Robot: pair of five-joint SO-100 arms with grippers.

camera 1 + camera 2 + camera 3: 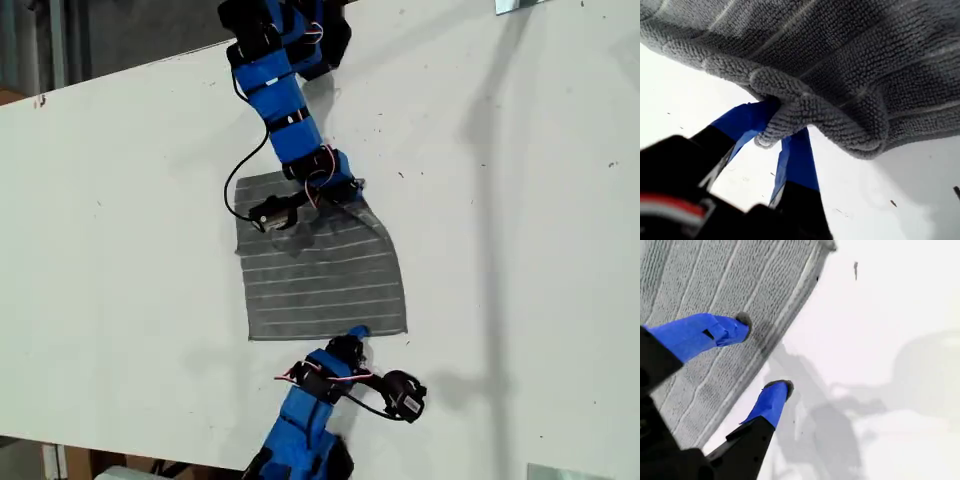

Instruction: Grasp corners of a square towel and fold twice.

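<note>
Blue-fingered, my first gripper [777, 132] is clamped on a bunched corner [785, 117] of the towel [320, 270], the grey cloth puckering between its jaws at the top edge of the exterior view's fabric. My second gripper [765, 352] hangs with jaws parted, one fingertip [742, 320] over the striped cloth, the other over bare surface just beside the towel's edge; in the exterior view it sits at the cloth's lower border. Dark grey with thin pale stripes, the towel lies mostly flat in the middle of the white counter [120, 250], which is speckled with small dark marks.
</note>
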